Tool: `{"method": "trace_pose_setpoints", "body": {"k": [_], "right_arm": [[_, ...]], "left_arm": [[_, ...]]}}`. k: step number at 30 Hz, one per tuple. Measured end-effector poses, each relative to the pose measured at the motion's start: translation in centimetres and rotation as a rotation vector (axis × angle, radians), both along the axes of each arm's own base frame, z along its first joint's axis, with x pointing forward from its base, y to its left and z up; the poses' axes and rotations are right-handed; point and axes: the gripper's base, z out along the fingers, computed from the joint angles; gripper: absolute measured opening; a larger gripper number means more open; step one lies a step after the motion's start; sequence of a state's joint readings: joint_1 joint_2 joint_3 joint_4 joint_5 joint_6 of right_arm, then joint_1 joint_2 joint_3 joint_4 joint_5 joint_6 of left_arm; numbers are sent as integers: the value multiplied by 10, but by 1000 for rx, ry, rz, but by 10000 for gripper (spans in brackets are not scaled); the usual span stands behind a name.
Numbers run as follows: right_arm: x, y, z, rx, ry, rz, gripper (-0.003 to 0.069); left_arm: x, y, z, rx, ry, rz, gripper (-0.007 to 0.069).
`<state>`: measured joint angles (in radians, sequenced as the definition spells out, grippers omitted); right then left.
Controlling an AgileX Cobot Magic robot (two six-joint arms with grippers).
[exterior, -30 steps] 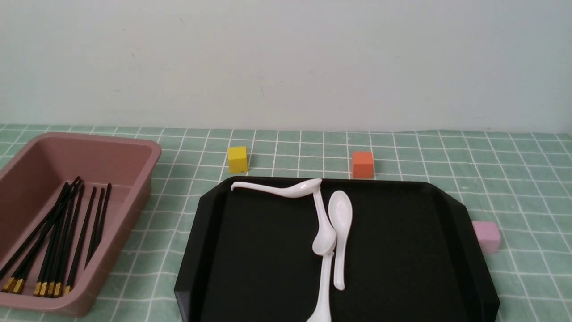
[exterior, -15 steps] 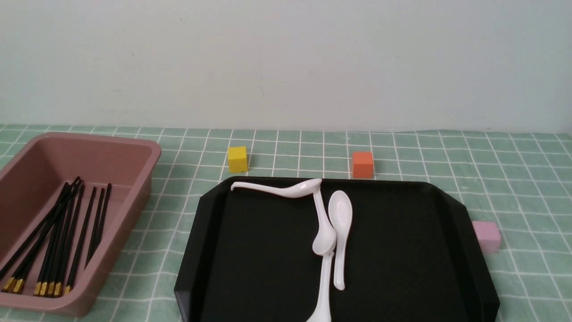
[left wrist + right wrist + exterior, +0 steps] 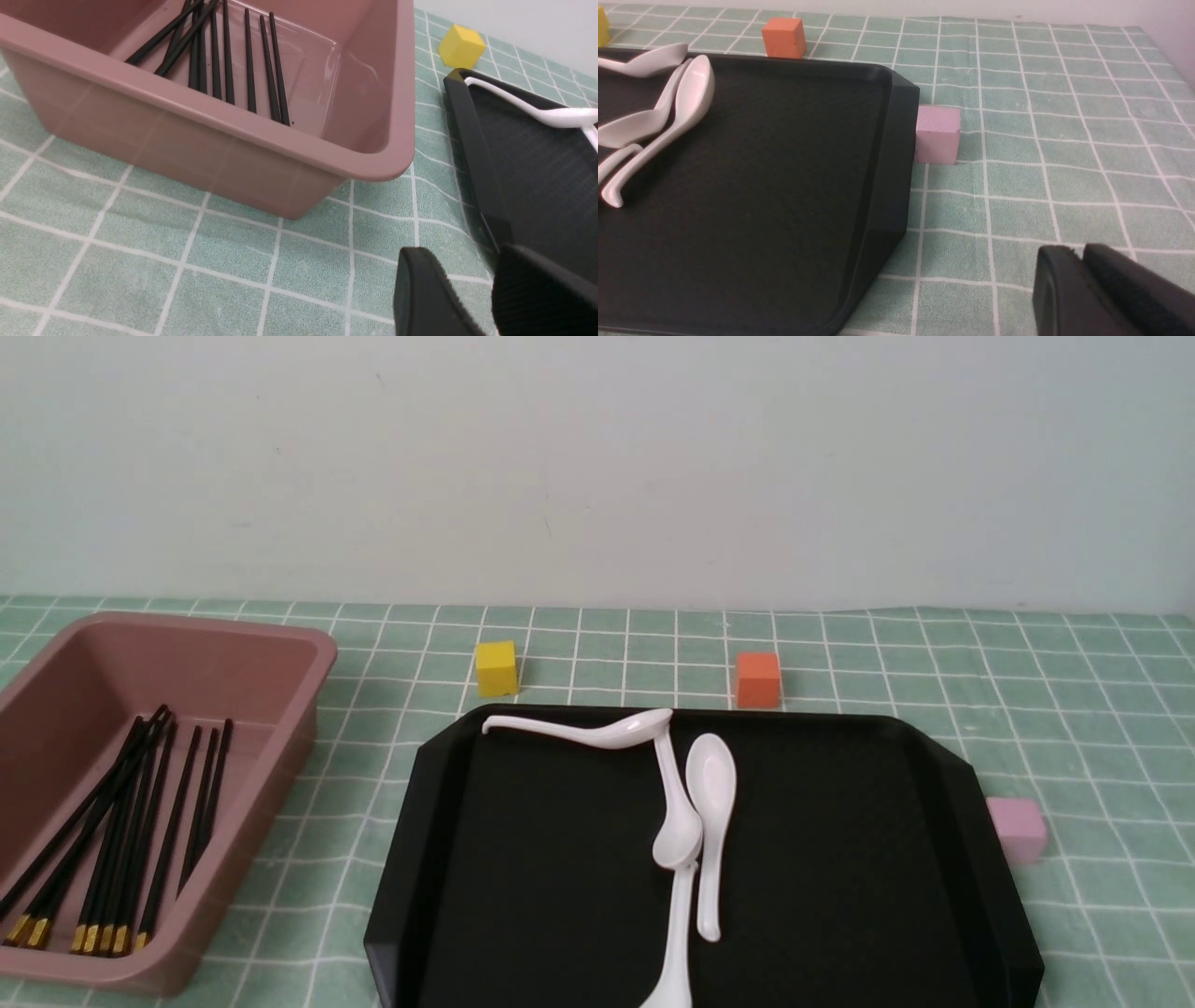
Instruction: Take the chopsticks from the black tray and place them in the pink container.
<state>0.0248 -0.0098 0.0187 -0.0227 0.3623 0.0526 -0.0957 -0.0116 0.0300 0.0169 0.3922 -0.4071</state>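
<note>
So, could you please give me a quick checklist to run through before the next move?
1. No chopsticks left on the black tray: ok in its visible part, only white soup spoons.
2. Chopsticks lie inside the pink container: ok.
3. Left end effector holds nothing: ok.
4. Right end effector holds nothing: ok.
5. Tray's near edge: cannot tell, out of frame.

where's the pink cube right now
In the front view the pink cube sits on the cloth on the right, against the tray's right rim.
</note>
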Motion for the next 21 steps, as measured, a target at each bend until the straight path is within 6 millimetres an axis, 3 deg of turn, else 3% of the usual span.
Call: {"method": "trace_pose_setpoints", "body": {"k": [21], "right_arm": [[0, 0, 0, 0, 0, 0, 118]], "left_arm": [[0, 0, 0, 0, 0, 0, 239]]}}
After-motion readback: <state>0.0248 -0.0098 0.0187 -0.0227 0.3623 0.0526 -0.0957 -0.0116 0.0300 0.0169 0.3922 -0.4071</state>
